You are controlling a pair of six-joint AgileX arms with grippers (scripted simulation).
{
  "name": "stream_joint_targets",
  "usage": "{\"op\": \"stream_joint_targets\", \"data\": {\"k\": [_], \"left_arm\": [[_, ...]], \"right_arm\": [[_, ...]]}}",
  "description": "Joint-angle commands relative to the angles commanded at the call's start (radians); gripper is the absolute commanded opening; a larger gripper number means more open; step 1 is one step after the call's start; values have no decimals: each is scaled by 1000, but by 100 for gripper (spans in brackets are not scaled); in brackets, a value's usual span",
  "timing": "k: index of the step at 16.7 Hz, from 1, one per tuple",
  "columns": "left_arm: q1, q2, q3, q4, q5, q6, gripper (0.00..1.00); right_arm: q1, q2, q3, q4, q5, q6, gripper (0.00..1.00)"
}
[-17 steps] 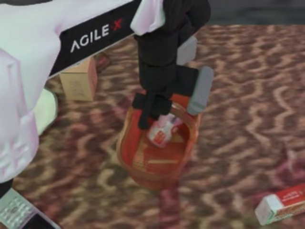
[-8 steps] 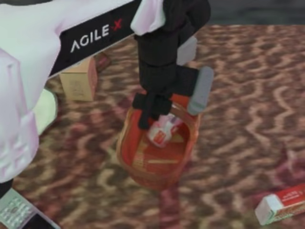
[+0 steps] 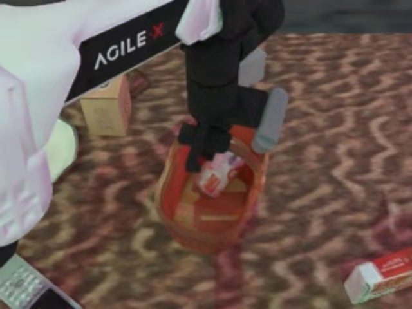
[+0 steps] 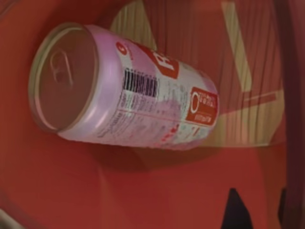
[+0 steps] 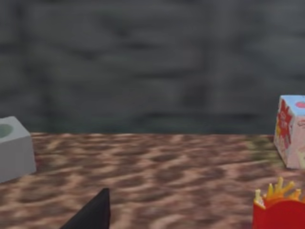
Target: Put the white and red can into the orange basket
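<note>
Left pincer (image 3: 207, 158) over orange basket (image 3: 168, 206) — grip on white and red can (image 3: 215, 175) unclear; tan box (image 3: 107, 107) nearby.

white and red can (image 3: 214, 177) slightly higher and leftward in view with orange basket (image 3: 168, 212), basket nudged left

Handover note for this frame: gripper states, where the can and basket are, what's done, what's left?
Left gripper: low over the large oval orange woven basket, beside the can; grip unclear.
Right arm: not in the top view; its wrist camera looks across the table.
Small white and red cylindrical can: on its side inside the basket.
Done: can appears in the basket.
Left: confirm release, lift the left arm clear.
</note>
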Motion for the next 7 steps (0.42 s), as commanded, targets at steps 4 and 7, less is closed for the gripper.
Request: {"op": "stream_joint_targets", "data": {"k": [4, 7], "left_arm": [[37, -19, 100, -124, 0, 22, 0], [51, -27, 136, -164, 1, 29, 0]], "right_arm": [[0, 0, 0, 0, 0, 0, 100], [0, 0, 0, 0, 0, 0, 100]]}}
